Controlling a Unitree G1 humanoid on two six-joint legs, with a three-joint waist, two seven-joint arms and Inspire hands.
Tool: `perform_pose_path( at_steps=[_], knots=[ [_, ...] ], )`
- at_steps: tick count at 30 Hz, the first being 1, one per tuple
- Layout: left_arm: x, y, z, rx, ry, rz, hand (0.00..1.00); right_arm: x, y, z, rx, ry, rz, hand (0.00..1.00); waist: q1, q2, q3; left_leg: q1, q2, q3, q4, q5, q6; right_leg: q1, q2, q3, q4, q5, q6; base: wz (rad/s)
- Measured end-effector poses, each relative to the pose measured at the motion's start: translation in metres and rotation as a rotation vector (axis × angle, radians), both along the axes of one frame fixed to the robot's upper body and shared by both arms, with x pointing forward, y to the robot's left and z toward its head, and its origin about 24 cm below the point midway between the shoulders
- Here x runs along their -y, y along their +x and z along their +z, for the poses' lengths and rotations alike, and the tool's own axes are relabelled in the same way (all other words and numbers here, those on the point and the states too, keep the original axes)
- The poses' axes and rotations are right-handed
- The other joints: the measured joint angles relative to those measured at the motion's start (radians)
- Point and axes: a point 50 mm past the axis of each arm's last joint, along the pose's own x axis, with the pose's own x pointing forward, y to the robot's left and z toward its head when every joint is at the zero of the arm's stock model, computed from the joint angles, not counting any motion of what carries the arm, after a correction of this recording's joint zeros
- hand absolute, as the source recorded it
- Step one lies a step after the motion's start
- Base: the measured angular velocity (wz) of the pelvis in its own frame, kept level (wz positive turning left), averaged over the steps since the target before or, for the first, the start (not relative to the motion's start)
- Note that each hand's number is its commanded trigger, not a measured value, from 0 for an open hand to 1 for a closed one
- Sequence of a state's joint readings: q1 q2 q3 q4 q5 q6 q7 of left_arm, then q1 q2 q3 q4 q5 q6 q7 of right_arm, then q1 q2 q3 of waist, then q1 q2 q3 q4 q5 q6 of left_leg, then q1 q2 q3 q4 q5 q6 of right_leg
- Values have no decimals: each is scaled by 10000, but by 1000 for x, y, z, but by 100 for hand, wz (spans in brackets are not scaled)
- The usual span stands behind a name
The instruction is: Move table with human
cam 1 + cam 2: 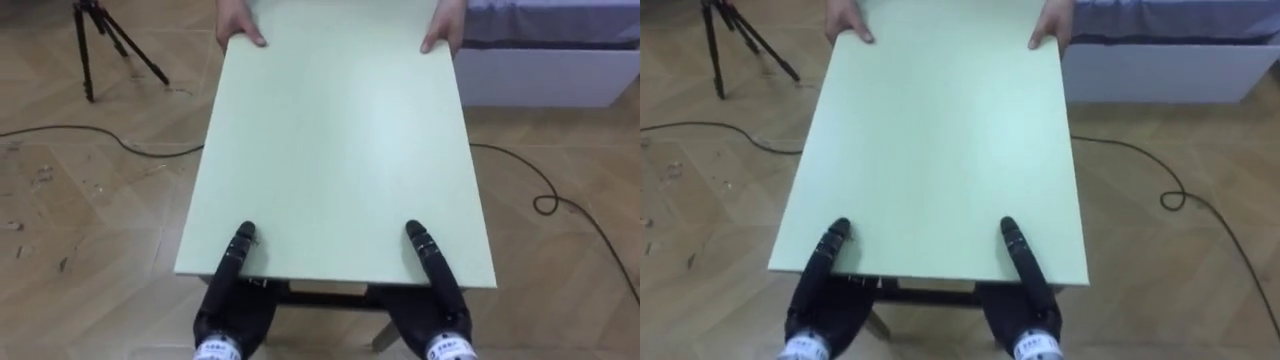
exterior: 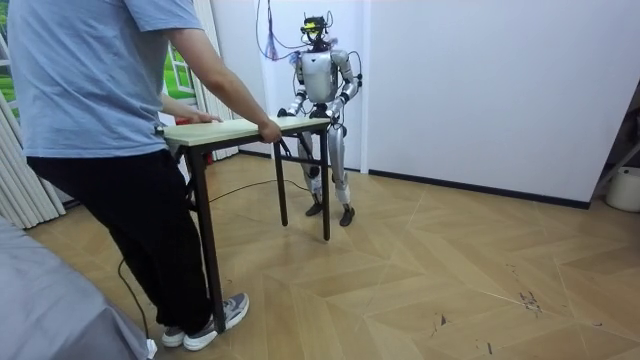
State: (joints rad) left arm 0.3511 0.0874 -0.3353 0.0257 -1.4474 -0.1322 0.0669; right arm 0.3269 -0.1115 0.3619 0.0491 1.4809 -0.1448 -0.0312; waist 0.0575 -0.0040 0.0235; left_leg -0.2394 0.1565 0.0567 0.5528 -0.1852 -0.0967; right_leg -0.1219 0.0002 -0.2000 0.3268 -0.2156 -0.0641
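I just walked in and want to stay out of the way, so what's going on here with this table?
A humanoid robot and a person are handling a pale green rectangular table with dark legs between them. The robot's left hand and right hand clamp the near edge, thumbs on top. The person's hands grip the far edge. Whether the legs are off the wooden floor is unclear.

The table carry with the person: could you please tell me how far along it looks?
Done: both ends are gripped. The robot's left hand and right hand clamp the near edge of the table, thumbs on top; the person's hands hold the far edge. In hand: the shared hold; whether the legs are off the floor is unclear. Left: carrying it and setting it down.
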Motion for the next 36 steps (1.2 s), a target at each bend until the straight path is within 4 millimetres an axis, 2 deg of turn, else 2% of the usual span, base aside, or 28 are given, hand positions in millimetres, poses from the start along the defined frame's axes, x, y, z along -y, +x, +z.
perform_pose_path(
  at_steps=[1, 2, 3, 4, 5, 6, 7, 8, 9, 10, 11, 12, 13, 14, 15, 16, 18, 21, 23, 25, 27, 28, 29, 30, 31, 32, 33, 36],
  knots=[
    [0, -1, -1, -20, 2, -14, 100, 1, 0, 0, 33, -56, 27, 100, 119, 43, 10, -150, 113, 5, 524, -39, 39, -52, -35, -85, 42, 7, -120, -65],
    [-1, -7, -4, -164, -86, 79, 100, 1, -1, -1, -24, -113, 187, 100, 382, 125, -4, -277, 317, 228, 2211, -94, 141, -53, -5, -324, 202, -18, -241, -80],
    [-2, -16, -8, -341, -266, 294, 100, -1, -3, -3, -130, -190, 447, 100, 316, 250, -79, -192, 408, 229, 3856, -44, 225, 53, 93, -660, 216, -44, -334, -66],
    [-2, -19, -9, -365, -342, 344, 100, -1, -4, -4, -140, -200, 497, 100, 230, 329, -102, -96, 397, 237, 4376, -48, 228, 100, 136, -810, 230, -47, -375, 0],
    [-3, -19, -9, -289, -355, 249, 100, -1, -5, -4, -9, -209, 505, 100, 47, 419, -77, 190, 395, 230, 4782, -39, 208, 87, 231, -1100, 313, -71, -449, 50],
    [-3, -19, -8, -163, -358, 207, 100, 0, -5, -3, 125, -199, 508, 100, -262, 443, -57, 588, 429, 225, 4550, 4, 135, -153, 276, -1315, 553, -106, -505, 56],
    [-3, -18, -7, -80, -379, 177, 100, 1, -4, -3, 212, -201, 498, 100, -323, 486, -28, 806, 444, 217, 4231, -3, 104, -267, 303, -1347, 676, -111, -514, 42],
    [-2, -15, -6, 27, -394, 90, 100, 2, -3, -2, 345, -206, 453, 100, -408, 551, 21, 1350, 428, 199, 3226, -646, -29, -499, 340, -1363, 915, -108, -511, 25],
    [-2, -13, -5, 107, -378, 40, 100, 3, -1, -1, 402, -227, 450, 100, -500, 569, 42, 1747, 314, 220, 2265, -1272, -95, -713, 292, -1369, 1051, -22, -493, 27],
    [-2, -12, -5, 124, -355, 28, 100, 3, -1, -1, 413, -255, 466, 100, -567, 568, 40, 1879, 227, 202, 1804, -1441, -115, -784, 233, -1372, 1052, 37, -477, 33],
    [-2, -9, -4, 212, -342, 25, 100, 3, 1, 0, 488, -293, 463, 100, -744, 593, 41, 2087, 122, 229, 882, -1706, -116, -1012, 155, -1285, 1007, 278, -462, 42],
    [-2, -4, -1, 388, -330, -35, 100, 4, 5, 3, 654, -307, 461, 100, -879, 704, 36, 2171, 91, 241, -12, -1987, -56, -1309, 136, -1227, 870, 536, -428, 39],
    [-1, 0, 1, 505, -341, -82, 100, 4, 7, 4, 783, -313, 435, 100, -899, 739, 44, 2168, 89, 270, -366, -2139, -17, -1496, 123, -1226, 858, 647, -406, 27],
    [0, 8, 4, 731, -303, -181, 100, 5, 14, 7, 1003, -288, 338, 100, -872, 808, 89, 2157, 40, 347, -994, -2355, 116, -1908, 72, -1230, 918, 871, -388, 18],
    [2, 16, 4, 823, -245, -276, 100, 8, 19, 7, 1126, -343, 179, 100, -855, 815, 93, 2130, -72, 506, -1564, -2419, 257, -2209, -57, -1197, 928, 1078, -324, 15],
    [3, 19, 3, 811, -232, -303, 100, 9, 21, 7, 1144, -394, 108, 100, -855, 787, 90, 2099, -197, 519, -1703, -2370, 509, -2332, -140, -1099, 948, 1175, -267, 7],
    [6, 19, -3, 574, -312, -267, 100, 12, 22, 3, 975, -553, 132, 100, -813, 712, 72, 2040, -674, 516, -1790, -2075, 823, -2391, -412, -740, 690, 1618, -64, -12],
    [6, 16, -6, 401, -317, -281, 100, 12, 19, -1, 817, -521, 176, 100, -823, 664, 68, 1863, -955, 538, -1775, -1886, 1038, -2314, -584, -661, 199, 2200, 12, -6],
    [6, 11, -9, 209, -344, -242, 100, 12, 14, -4, 626, -496, 236, 100, -878, 465, 50, 1813, -1297, 762, -1836, -1636, 1268, -2308, -865, -503, 14, 2630, 115, -6],
    [6, 7, -11, 76, -388, -215, 100, 13, 12, -6, 528, -512, 311, 100, -981, 391, 55, 1628, -1487, 788, -1701, -1513, 1458, -2325, -1044, -422, -211, 3131, 324, -2],
    [7, 5, -13, -44, -484, -252, 100, 13, 10, -7, 429, -546, 352, 100, -1138, 356, 42, 1312, -1586, 917, -1691, -1196, 1725, -2383, -1195, 89, -419, 3857, 1232, 28],
    [7, 5, -13, -72, -453, -302, 100, 14, 8, -8, 370, -517, 317, 100, -1232, 339, 35, 1260, -1542, 1128, -1684, -1117, 1762, -2447, -1308, 77, 84, 3591, 1276, 71],
    [9, 4, -14, -178, -401, -472, 100, 16, 3, -10, 229, -494, 143, 100, -1515, 281, 3, 1256, -1464, 1549, -1735, -948, 1805, -2458, -1701, 68, 1610, 2537, 1230, 91],
    [11, 3, -15, -220, -350, -646, 100, 18, -2, -12, 128, -454, -46, 100, -1607, 158, -55, 1250, -1478, 1978, -1831, -793, 1879, -2429, -2013, 133, 3194, 1609, 1195, 83],
    [12, 3, -15, -215, -326, -690, 100, 18, -4, -12, 102, -428, -104, 100, -1593, 97, -54, 1247, -1483, 2175, -1837, -749, 1912, -2386, -2155, 236, 3920, 1295, 1192, 47],
    [12, 2, -15, -240, -320, -692, 100, 18, -5, -12, 56, -347, -178, 100, -1605, -37, -78, 1270, -1543, 2537, -1894, -662, 1979, -2131, -2416, 383, 5213, 838, 1277, 13],
    [13, 2, -15, -250, -363, -675, 100, 18, -5, -12, 48, -346, -186, 100, -1530, -129, -104, 1282, -1631, 2683, -1917, -590, 2022, -1648, -2529, 581, 5875, 607, 1332, 0],
    [12, 3, -13, -133, -367, -602, 100, 14, -3, -11, 148, -266, -71, 100, -1123, -348, -79, 1005, -1720, 2994, -1822, -424, 2011, -467, -2616, 942, 5973, 457, 1341, -26]
  ],
)
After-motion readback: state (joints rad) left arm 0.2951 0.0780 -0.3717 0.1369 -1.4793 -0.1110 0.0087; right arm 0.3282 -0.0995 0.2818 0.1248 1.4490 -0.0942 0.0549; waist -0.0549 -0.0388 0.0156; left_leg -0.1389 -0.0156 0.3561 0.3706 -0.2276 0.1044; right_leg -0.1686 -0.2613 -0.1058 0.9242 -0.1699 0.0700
